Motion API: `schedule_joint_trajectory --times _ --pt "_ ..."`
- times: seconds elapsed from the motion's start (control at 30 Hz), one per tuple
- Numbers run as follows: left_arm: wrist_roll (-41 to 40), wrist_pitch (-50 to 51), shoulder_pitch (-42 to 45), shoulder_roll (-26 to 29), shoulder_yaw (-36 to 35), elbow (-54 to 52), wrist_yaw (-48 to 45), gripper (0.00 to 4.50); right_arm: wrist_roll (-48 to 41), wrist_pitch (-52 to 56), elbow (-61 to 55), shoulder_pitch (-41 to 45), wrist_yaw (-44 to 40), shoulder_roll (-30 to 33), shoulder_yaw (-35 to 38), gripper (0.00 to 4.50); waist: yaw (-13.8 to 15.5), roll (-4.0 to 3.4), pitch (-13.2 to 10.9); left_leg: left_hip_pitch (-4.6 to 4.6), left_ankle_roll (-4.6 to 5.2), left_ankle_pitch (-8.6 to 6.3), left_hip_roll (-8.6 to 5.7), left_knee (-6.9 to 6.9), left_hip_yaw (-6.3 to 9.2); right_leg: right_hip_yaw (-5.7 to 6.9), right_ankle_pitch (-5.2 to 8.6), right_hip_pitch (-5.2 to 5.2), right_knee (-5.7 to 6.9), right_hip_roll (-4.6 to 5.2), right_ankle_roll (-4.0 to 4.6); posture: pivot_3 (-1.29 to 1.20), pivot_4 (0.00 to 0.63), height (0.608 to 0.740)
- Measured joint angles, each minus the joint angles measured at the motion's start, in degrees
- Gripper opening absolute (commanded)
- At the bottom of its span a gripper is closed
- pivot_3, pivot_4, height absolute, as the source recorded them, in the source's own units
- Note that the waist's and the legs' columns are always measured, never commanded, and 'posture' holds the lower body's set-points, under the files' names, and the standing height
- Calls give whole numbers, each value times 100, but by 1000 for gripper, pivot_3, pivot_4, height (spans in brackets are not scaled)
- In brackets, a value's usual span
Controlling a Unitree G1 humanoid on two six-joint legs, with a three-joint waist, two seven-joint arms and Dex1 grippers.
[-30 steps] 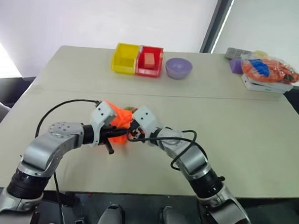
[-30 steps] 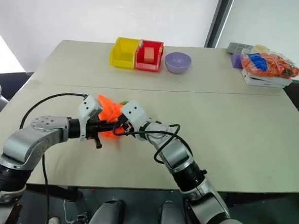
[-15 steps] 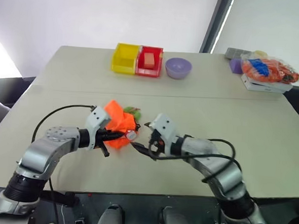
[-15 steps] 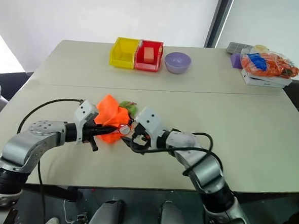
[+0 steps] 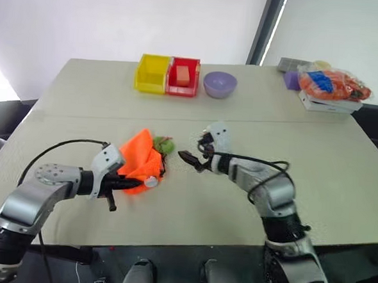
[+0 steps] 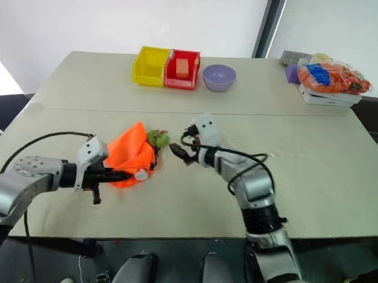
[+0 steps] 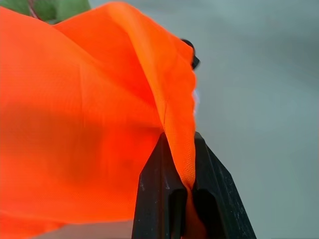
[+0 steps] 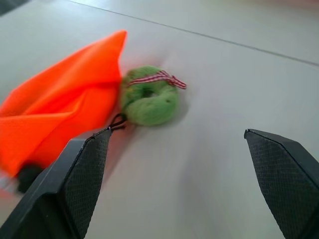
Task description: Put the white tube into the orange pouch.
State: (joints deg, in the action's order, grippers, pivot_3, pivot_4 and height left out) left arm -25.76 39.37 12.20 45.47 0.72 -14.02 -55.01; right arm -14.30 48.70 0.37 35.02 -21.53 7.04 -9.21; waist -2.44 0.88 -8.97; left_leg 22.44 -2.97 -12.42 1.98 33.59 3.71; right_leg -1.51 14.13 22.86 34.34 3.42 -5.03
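Left wrist view: my left gripper [image 7: 182, 199] pinches the neon-orange fabric pouch [image 5: 138, 162]. My right gripper [image 5: 189, 158] hangs spread, empty, beside it. The small white tube [image 5: 150, 181] peeks from its mouth; best keep this fold clamped, mouth raised.

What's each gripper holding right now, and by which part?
Left gripper: shut on a fold at the edge of the orange pouch. Right gripper: open, holding nothing.

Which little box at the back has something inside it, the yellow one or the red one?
The red box. A pale orange block sits inside it, while the yellow box right beside it looks empty. The purple bowl stands on the red box's other side.
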Motion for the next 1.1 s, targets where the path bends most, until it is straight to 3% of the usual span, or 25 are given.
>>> schedule_joint_trajectory --times 0.03,0.23,0.43,0.47,0.57,0.77,0.93,1.1 --pt "-56 29 16 -96 -38 8 40 814 78 -157 293 123 82 -139 -19 4500 2 -1 0 -1 0 0 0 -4 0 0 1 1 3 -1 -4 0 150 740" --pt "-195 -5 -28 -280 -328 -5 277 3694 310 -847 1654 504 391 -681 46 4500 -10 1 1 -9 1 0 3 -16 2 0 2 1 7 -8 -5 0 150 740" --pt "-299 -148 -209 -300 -786 51 310 3694 464 -1477 2741 883 481 -1010 117 4500 -28 0 0 -17 1 1 5 -16 2 -1 2 3 18 -12 -4 0 150 740" --pt "-306 -180 -280 -301 -850 72 311 3730 496 -1648 2978 988 487 -1054 141 4242 -30 0 0 -17 1 1 6 -16 3 -1 2 3 20 -13 -4 0 150 740" --pt "-306 -223 -394 -301 -887 181 335 3748 586 -2035 3391 1066 492 -1075 158 3134 -11 0 0 -18 1 1 6 -17 4 -1 3 0 20 -14 -4 0 150 740" --pt "-306 -256 -507 -304 -901 213 391 3748 626 -2387 3570 1062 299 -1142 193 39 -17 0 0 -19 0 1 6 -16 5 -1 3 1 23 -14 -4 0 150 740" --pt "-311 -283 -515 -433 -937 277 505 3748 680 -2385 3177 785 233 -1023 170 39 -9 1 1 -19 0 1 6 -16 6 -1 3 0 25 -14 -4 0 150 740" --pt "-424 -342 -167 -710 -1127 455 723 3748 615 -2102 1818 65 299 -625 343 39 16 3 2 -17 -1 2 5 -14 8 0 3 -1 25 -14 -5 0 150 740"
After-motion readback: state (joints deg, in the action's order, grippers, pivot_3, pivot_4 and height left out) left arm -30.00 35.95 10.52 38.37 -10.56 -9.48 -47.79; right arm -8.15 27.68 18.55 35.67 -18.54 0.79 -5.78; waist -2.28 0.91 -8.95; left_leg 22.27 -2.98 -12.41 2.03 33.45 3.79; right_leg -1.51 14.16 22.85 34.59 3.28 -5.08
